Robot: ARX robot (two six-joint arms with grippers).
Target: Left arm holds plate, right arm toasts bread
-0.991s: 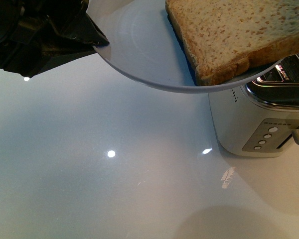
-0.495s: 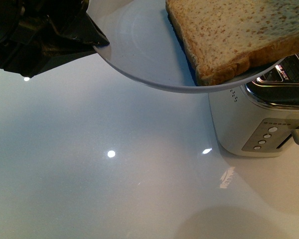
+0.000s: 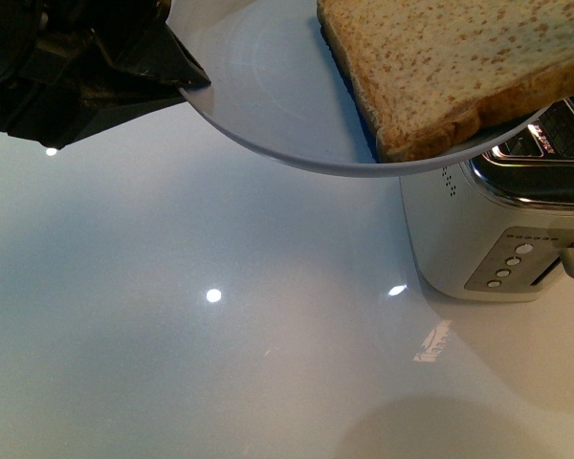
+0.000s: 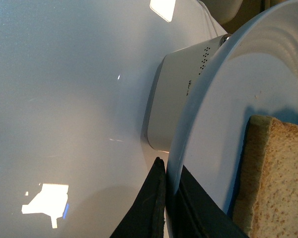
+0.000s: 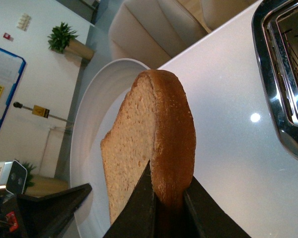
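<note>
Surface: glossy white counter (image 3: 172,335), with ceiling lights reflected in it.

Item 1, far left: left hand (image 3: 177,72), black and faceted. It is closed narrow on the rim of the plate (image 3: 268,96). The left wrist view shows one finger above the rim and one below. Its position matches a second ago.

Item 2: plate, pale grey-white, held in the air above the counter. Its right edge overhangs the toaster. It has not shifted.

Item 3: bread (image 3: 440,67), one wholemeal slice over the right half of the plate. Its near corner reaches the plate's rim. One change is here: the grey blur that covered its far right corner a moment ago is gone. The slice's outline is almost the same.

Item 4: right hand (image 5: 168,198), seen only in its own wrist view. It is clamped across the rounded crust edge, one finger on each face. It cannot be told whether the slice has left the plate.

Item 5, right: toaster (image 3: 459,239), white and chrome, standing on the counter with an open slot (image 5: 288,64).

Assessment: the grip is secured and the lift toward the slot is probably just starting. The toasting itself has not begun.
</note>
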